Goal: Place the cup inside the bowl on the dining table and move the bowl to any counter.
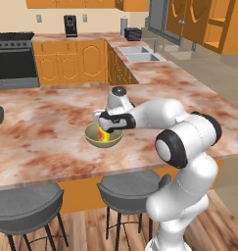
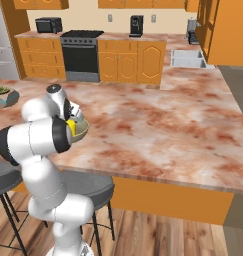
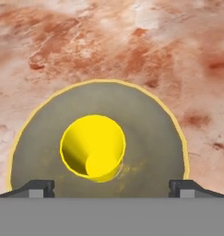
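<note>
The small yellow cup [image 3: 92, 146] stands upright inside the olive-tan bowl [image 3: 145, 133], its open mouth facing the hand camera. The bowl rests on the marble dining table [image 3: 132, 46] near its front edge. In the left base view the cup [image 1: 105, 136] shows its red mark inside the bowl [image 1: 114, 141]. My gripper [image 1: 102, 123] hangs just above the bowl, pointing down. It is open, its fingertips [image 3: 39, 186] spread wide to either side of the cup and touching nothing. From the right the arm covers most of the bowl [image 2: 81, 128] and cup [image 2: 71, 127].
Two grey stools [image 1: 25, 203] [image 1: 128, 188] stand under the table's front edge. A potted plant [image 2: 3, 96] sits at the table's far left. Counters over orange cabinets [image 1: 91, 37] line the back wall, with a stove [image 1: 12, 59] and a sink [image 1: 140, 53].
</note>
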{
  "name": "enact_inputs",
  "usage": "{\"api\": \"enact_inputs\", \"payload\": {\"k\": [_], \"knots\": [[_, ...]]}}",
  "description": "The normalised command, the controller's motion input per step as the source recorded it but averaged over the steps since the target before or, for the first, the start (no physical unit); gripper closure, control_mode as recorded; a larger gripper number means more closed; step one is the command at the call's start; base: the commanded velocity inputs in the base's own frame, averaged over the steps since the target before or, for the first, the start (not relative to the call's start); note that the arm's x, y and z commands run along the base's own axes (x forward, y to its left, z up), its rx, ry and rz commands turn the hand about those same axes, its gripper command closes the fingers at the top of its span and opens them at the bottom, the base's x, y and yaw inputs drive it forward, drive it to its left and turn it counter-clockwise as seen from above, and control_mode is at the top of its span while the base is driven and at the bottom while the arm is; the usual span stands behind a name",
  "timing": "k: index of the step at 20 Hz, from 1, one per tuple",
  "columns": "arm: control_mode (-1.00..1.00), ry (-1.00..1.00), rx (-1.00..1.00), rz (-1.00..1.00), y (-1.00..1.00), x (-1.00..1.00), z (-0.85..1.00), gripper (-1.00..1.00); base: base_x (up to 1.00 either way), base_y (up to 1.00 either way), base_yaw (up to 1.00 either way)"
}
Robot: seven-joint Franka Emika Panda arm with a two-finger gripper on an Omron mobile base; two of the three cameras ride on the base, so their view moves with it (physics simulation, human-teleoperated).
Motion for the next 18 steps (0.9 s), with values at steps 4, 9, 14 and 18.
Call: {"api": "enact_inputs", "payload": {"k": [4,9,14,18], "knots": [[-1.00,0.00,0.00,-0.10,-0.18,-0.24,0.06,-1.00,0.00,0.00,0.00],[-1.00,0.02,0.00,-0.12,-0.29,-0.06,0.00,-1.00,0.00,0.00,0.00],[-1.00,0.00,0.00,-0.12,-0.26,0.00,0.00,-1.00,0.00,0.00,0.00],[-1.00,0.00,0.04,-0.06,-0.14,0.00,0.00,-1.00,0.00,0.00,0.00]]}}
